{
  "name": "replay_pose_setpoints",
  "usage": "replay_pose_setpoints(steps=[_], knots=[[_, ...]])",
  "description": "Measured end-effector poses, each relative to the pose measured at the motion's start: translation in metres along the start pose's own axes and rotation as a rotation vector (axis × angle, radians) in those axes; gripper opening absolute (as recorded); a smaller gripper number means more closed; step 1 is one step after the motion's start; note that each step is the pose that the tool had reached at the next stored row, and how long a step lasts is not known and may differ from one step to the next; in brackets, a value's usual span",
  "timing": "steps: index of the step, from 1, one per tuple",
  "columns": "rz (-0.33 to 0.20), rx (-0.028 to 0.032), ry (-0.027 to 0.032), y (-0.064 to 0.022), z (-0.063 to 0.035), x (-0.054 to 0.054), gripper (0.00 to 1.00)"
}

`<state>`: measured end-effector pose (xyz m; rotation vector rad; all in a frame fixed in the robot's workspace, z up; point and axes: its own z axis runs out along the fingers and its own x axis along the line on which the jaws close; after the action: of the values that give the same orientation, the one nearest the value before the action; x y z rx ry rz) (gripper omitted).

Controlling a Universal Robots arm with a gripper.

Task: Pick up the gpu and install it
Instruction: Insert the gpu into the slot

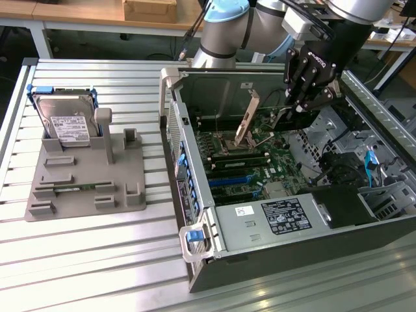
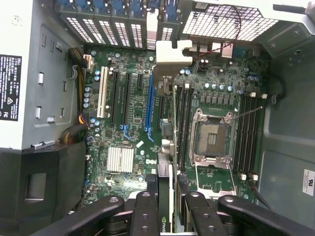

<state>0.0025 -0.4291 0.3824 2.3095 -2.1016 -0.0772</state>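
Wrist view looks straight down the gpu (image 2: 167,147), which shows edge-on because the gripper (image 2: 170,212) has it by one end, with a finger pressed on each face. That pinch leaves the connector edge free and keeps the board thin-side toward the motherboard (image 2: 123,128). The card runs parallel to the expansion slots, over the strip between the blue slot (image 2: 150,105) and the memory slots. I judge this to be alignment for seating. Its bracket (image 2: 170,54) is at the end away from the fingers and points toward the vented rear wall of the case, where a bracket has to sit.

From the exterior view, the gripper (image 1: 296,116) is far inside the open case (image 1: 260,247), on that view's right. The card hangs from it about level, bracket upright, over the middle of the board. It appears to be above the slots and not yet pushed in, though I cannot tell whether its lower edge touches anything.

Well apart on the exterior view's left, the tray (image 1: 84,195) has a hard drive (image 1: 65,123) standing in its far corner.
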Motion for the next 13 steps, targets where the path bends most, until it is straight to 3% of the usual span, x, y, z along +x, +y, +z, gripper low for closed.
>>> replay_pose_setpoints(steps=[13], knots=[[0.0, 0.0, 0.0, -0.0001, 0.0025, 0.0001, 0.26]])
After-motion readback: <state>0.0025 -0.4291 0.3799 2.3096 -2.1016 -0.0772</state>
